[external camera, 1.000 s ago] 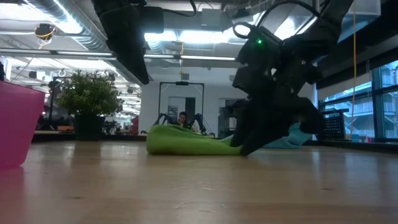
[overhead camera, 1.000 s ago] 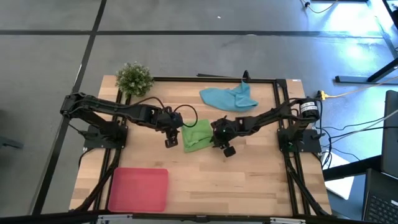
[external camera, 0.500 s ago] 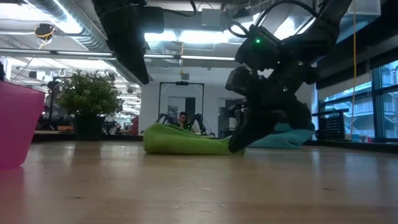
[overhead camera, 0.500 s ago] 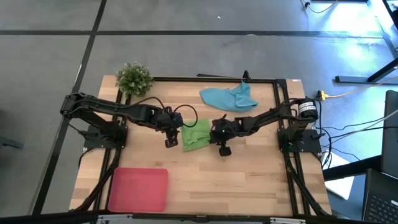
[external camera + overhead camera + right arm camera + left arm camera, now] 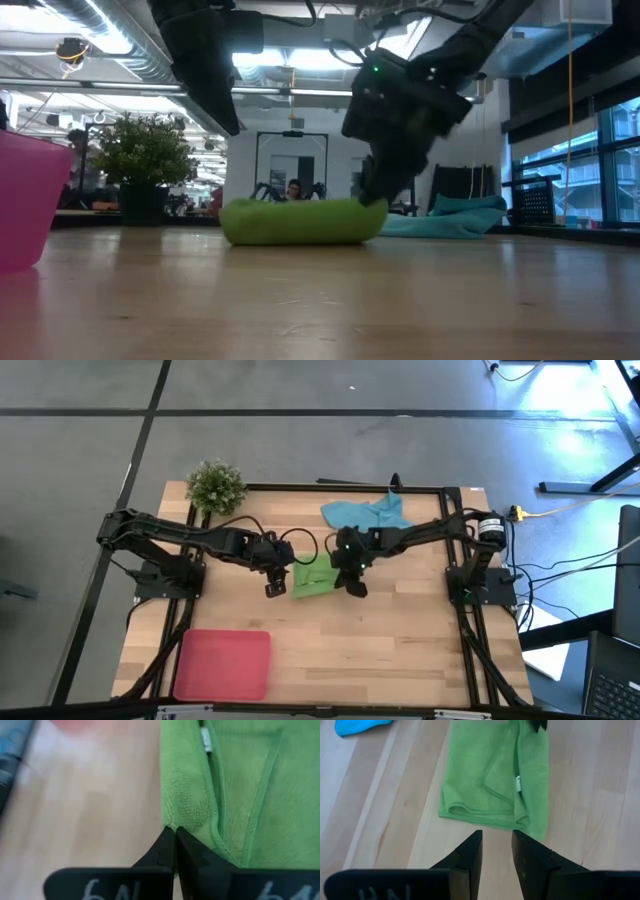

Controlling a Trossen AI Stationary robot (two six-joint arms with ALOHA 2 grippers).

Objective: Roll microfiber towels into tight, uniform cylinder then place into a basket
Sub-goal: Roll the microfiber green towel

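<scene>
A lime green towel (image 5: 312,579) lies bunched at the table's middle, thick and low in the low view (image 5: 295,220). My right gripper (image 5: 174,836) is shut at its right-hand edge and also shows in the high view (image 5: 350,586). My left gripper (image 5: 496,845) hovers just left of the towel, slightly open with nothing between its fingers. A light blue towel (image 5: 365,515) lies crumpled near the far edge. The red basket (image 5: 222,663) sits at the near left corner. My right gripper pinches the green towel's right-hand edge (image 5: 168,822) between its two fingertips. The fingers slant down from the table's right. That edge is turned up and over the layers beneath, while the rest of the towel lies on the table; how many layers are held I cannot tell.
A small green plant (image 5: 215,485) stands at the far left corner. Bare wood lies between the green towel and the basket and along the near right side. A black frame (image 5: 450,540) rims the table.
My right gripper has shut on the green towel's right edge, rolled its wrist, and risen while going toward the table's left and far side. That edge has folded over; the towel is now narrower and thicker. The towel's left side has stayed put.
</scene>
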